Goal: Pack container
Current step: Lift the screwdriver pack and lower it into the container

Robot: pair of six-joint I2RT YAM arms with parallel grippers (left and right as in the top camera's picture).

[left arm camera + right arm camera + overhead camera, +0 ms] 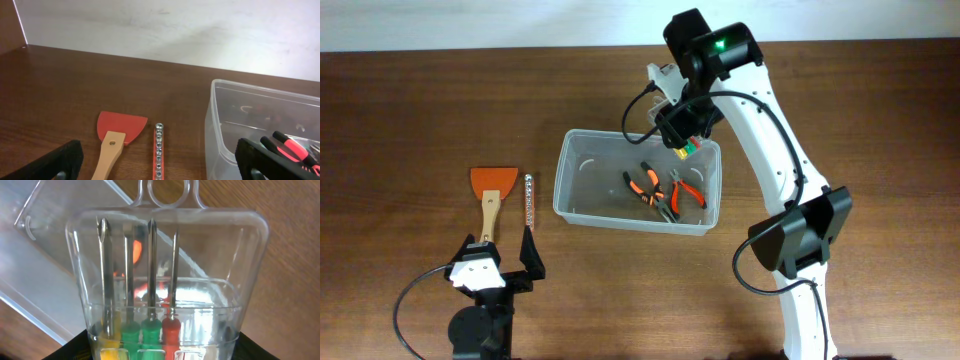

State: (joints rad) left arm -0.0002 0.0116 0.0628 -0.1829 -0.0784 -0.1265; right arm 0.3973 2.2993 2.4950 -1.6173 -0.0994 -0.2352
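I count one clear container (563,182) on the counter (400,120) with two pairs of pliers (660,190) lying inside it, one scraper (490,195) and one perforated strip (529,200) side by side just left of it, and one screwdriver pack (165,280) showing four drivers: a yellow handle, two green, one red. My right gripper (685,140) is clamped on the handle end of that pack, which hangs over the container's far right corner. My left gripper (502,256) is spread wide with nothing in it, at the near end of the scraper and strip, the container off to its right.
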